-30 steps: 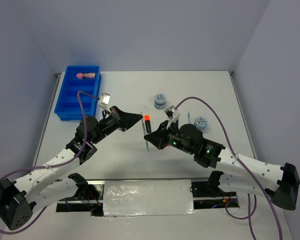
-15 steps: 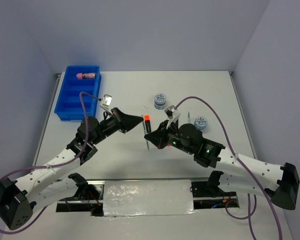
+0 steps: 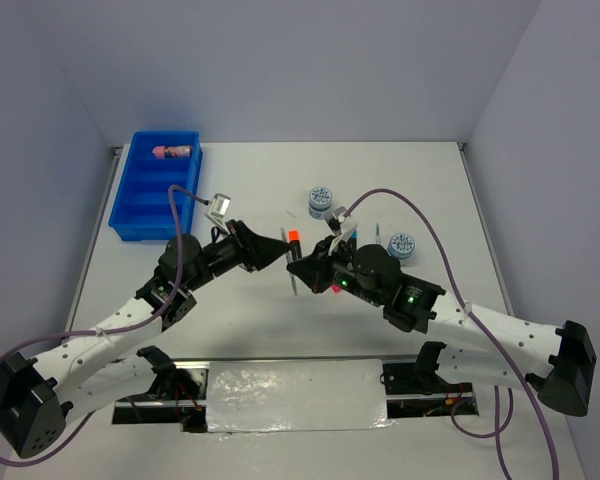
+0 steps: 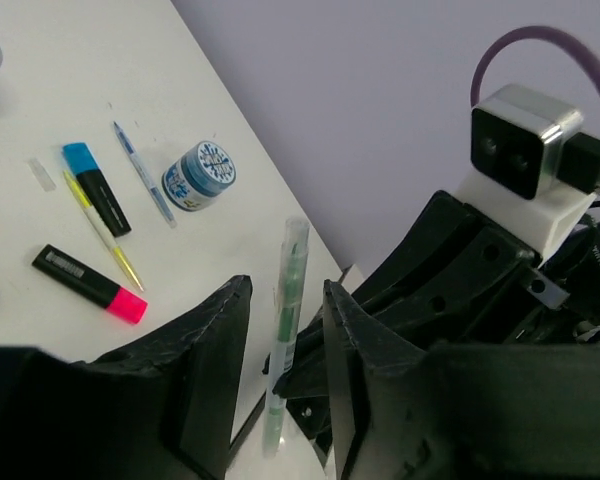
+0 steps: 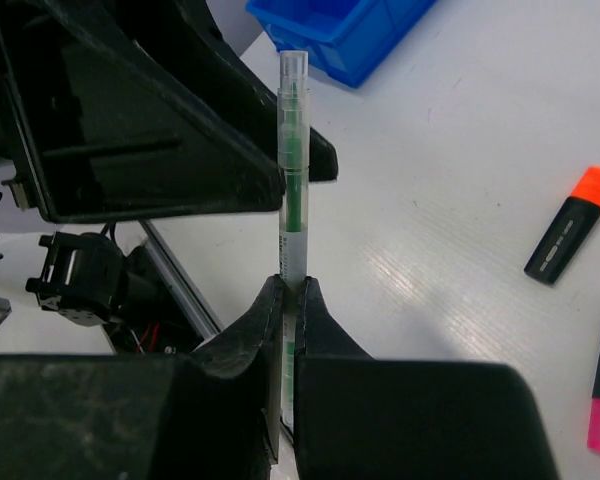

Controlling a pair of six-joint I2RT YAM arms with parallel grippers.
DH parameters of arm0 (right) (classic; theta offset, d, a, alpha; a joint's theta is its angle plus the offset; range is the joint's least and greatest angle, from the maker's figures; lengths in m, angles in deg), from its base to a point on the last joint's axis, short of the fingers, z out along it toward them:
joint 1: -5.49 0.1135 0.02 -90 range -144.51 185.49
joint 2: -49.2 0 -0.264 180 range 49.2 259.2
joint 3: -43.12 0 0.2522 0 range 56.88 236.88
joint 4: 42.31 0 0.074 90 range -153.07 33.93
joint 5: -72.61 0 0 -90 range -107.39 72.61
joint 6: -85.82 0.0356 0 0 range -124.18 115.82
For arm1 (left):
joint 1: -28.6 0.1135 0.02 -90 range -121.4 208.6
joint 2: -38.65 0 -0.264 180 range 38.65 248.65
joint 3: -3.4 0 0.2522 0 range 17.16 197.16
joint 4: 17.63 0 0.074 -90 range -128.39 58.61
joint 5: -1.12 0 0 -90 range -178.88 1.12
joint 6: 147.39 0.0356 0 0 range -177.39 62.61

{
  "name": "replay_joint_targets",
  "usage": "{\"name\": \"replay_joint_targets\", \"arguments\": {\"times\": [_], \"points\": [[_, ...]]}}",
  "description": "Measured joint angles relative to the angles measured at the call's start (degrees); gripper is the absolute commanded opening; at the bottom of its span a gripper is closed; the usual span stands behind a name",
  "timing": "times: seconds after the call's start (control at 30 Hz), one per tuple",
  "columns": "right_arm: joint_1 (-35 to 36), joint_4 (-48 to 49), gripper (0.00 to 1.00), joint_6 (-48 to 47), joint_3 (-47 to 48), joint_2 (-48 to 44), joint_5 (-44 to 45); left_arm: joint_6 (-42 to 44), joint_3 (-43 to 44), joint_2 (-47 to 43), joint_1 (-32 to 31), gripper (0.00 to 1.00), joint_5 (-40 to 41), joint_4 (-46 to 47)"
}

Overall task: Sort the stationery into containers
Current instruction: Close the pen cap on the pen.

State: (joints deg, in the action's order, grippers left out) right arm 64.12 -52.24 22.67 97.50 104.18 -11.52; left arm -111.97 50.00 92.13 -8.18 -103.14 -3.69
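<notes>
My right gripper (image 5: 289,290) is shut on the lower end of a thin green pen (image 5: 292,180), which sticks out beyond its fingertips. My left gripper (image 4: 286,283) is open, a jaw on each side of the same pen (image 4: 285,310) with a gap on both sides. In the top view the two grippers meet tip to tip, left gripper (image 3: 279,246) against right gripper (image 3: 296,268). The blue tray (image 3: 152,190) stands at the far left with a pink cylinder (image 3: 173,152) in its back compartment. An orange-capped marker (image 3: 293,241) lies just behind the grippers.
Two jars with patterned lids (image 3: 321,200) (image 3: 402,244) sit behind the right arm. A pink-capped marker (image 4: 90,285), a blue-capped marker (image 4: 97,187), a blue pen (image 4: 145,185) and a yellow pen (image 4: 102,232) lie under the right arm. Walls close in the table on three sides.
The left gripper went from shut to open and slid right until its jaws came around the pen. The right gripper edged left, still holding the pen.
</notes>
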Motion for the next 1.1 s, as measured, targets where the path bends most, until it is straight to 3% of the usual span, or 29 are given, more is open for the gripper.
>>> {"name": "replay_joint_targets", "arguments": {"times": [0.4, 0.57, 0.63, 0.67, 0.7, 0.83, 0.9, 0.97, 1.1], "points": [[0.0, 2.73, 0.0, -1.2, 0.33, 0.85, 0.26, 2.08, 0.07, 0.24, -0.2, 0.26, -3.21, -0.35], [-0.07, 2.82, 0.0, -1.22, 0.68, 1.22, 0.28, 3.1, 0.07, 1.05, 0.28, 0.02, -4.61, 1.38], [-0.2, 3.26, 0.12, -1.27, 0.63, 1.22, -0.15, 3.69, 0.07, 1.09, 0.46, 0.0, -5.25, 1.97], [-0.35, 3.78, 0.32, -1.49, 0.52, 1.2, -0.74, 3.91, 0.07, 1.07, 0.57, 0.0, -5.57, 2.36], [-0.48, 4.61, 0.38, -1.51, 0.24, 1.18, -1.36, 4.11, 0.07, 1.03, 0.66, 0.0, -5.75, 2.62], [-0.33, 9.27, 0.47, -2.03, -0.72, 2.12, -6.21, 3.65, 0.17, 0.72, -0.2, 0.0, -9.05, 3.69], [-0.26, 10.6, 0.35, -2.08, -0.72, 2.95, -7.69, 3.54, 0.17, 0.37, -0.37, 0.0, -9.99, 4.11], [-0.26, 11.32, 0.12, -2.43, -0.72, 3.67, -8.37, 3.37, 0.17, 0.0, -0.39, 0.0, -10.51, 4.33], [-0.63, 11.93, 0.0, -1.77, -0.72, 3.96, -8.37, 3.82, 0.39, -0.94, -0.33, 0.01, -10.69, 4.13]]}}
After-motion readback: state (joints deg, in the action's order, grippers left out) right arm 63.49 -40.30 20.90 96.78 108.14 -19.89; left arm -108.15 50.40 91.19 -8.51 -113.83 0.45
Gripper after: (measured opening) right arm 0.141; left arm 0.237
